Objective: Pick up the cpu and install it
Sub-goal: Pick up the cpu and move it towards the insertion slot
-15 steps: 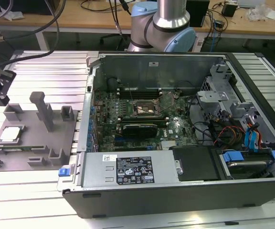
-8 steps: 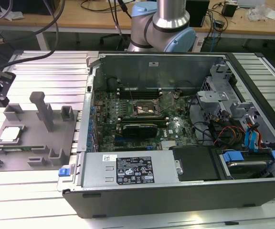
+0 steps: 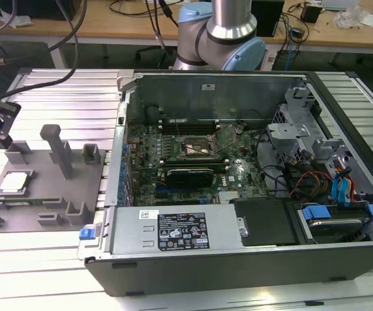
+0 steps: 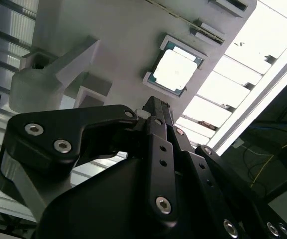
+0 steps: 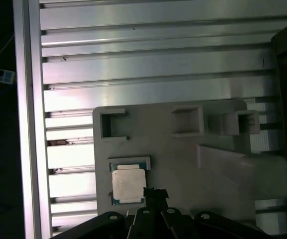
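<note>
One chip (image 5: 128, 185) sat in the tray (image 5: 183, 159); the gripper (image 5: 156, 191), pressed together and empty, risked scraping it if lowered off-centre

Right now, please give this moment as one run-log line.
step: pickup not done | cpu: lying in grey tray recess | claw: over tray, close to cpu, not holding it

The cpu (image 5: 128, 185) is smooth silvery metal, the tray (image 5: 183, 154) matt plastic.
</note>
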Controlling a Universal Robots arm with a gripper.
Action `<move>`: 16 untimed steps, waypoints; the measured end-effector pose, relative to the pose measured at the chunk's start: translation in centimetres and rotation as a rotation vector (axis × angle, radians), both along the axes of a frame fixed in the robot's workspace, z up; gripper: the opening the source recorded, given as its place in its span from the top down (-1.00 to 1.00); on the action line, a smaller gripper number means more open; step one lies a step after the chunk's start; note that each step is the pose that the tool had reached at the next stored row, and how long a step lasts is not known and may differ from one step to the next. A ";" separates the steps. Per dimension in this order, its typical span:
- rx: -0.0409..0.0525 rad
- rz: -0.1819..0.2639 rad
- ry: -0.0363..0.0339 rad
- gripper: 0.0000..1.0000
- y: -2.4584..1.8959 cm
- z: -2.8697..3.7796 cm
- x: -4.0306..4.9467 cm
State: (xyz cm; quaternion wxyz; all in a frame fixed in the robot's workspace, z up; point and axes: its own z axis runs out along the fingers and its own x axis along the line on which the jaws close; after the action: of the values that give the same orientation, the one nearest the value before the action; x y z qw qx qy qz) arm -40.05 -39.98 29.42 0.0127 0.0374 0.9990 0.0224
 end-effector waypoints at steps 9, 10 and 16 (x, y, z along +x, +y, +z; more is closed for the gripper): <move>0.0000 0.000 0.0009 0.79 -0.29 -1.48 -0.48; -0.0001 0.000 0.0012 0.79 -0.33 -1.60 -0.53; 0.0000 0.000 0.0023 0.79 -0.60 -2.57 -0.82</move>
State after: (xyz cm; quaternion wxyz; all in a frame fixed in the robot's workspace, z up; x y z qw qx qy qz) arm -40.87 -40.57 26.85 0.0116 0.0375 0.9990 0.0224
